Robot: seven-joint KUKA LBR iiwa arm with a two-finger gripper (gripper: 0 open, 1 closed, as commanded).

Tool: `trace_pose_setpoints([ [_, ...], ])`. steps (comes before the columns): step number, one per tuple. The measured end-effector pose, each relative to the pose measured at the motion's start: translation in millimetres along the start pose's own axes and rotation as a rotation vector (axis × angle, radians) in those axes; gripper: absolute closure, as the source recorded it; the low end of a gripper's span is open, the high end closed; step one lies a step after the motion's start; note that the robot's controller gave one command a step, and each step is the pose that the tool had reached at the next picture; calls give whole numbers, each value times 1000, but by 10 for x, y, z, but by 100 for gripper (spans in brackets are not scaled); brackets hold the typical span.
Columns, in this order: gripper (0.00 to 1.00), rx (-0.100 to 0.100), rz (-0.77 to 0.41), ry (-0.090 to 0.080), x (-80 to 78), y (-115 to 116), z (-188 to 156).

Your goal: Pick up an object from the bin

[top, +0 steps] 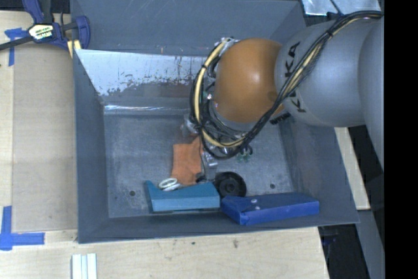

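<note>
Gripper [209,160] is low in the grey metal bin [130,140], right beside an orange-brown soft pad [186,163] to its left. Open or closed, I cannot tell. A black round disc [230,185] and a light-blue flat block [186,196] lie just below it in view. Nothing looks lifted yet, so the grasp and lift remain.

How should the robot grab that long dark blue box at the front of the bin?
Probably from straight above, around its middle, squeezing across the short width. The dark blue box lies flat and is long and thin, so its ends are too far apart. Keep clear of the light blue block.
</note>
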State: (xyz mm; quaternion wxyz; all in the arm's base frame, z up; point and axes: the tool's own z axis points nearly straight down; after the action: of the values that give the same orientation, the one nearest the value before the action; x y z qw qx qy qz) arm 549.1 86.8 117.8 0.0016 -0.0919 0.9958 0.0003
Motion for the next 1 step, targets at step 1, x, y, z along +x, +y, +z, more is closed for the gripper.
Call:
trace_pose_setpoints([
  [1,100,0,136,0,-155,-94,466],
])
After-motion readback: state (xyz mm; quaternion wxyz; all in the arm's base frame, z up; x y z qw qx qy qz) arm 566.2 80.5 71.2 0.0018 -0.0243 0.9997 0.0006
